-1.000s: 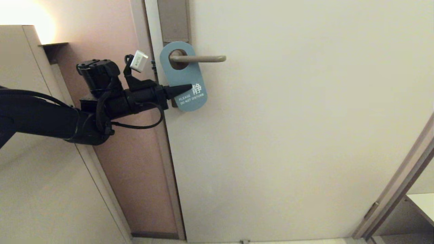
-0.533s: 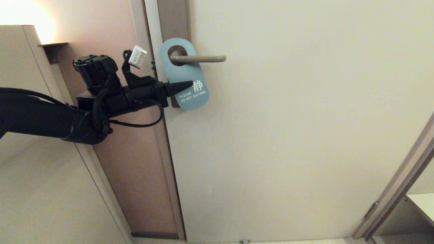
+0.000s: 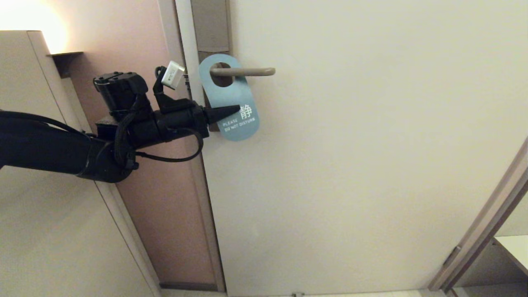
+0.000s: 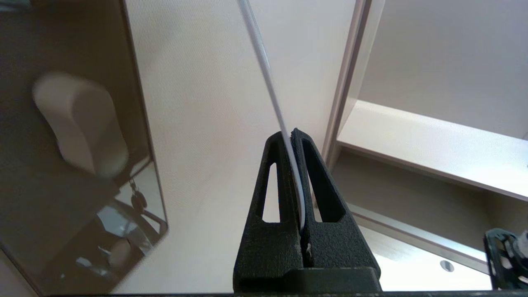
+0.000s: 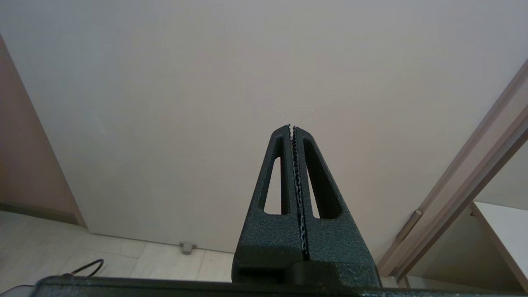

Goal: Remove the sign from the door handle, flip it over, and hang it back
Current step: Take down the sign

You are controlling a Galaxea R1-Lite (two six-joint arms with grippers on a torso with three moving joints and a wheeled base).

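My left gripper has its jaws pressed tight on the sign, pinching the card's lower half from its left edge; my left wrist view shows the thin white edge of the card sandwiched between the two black fingers with no gap to spare. I hold it low and from the side so that the hole at the top stays free to slide along the door handle, whose lever points away from me to the right. To get the sign off I judge I must carry it sideways toward the lever's free end, and a grip below the hole keeps my jaws clear of the metal.

The sign hangs with the lever threaded through its hole, close to the grey-brown plate, and it is tilted, its lower end swung out to the right. Its blue face is toward me, white characters above "PLEASE DO NOT DISTURB". It is flat, thin and round-ended, likely to flex if I pull hard.

My right gripper is parked away from the work, jaws closed on nothing, facing the plain door.
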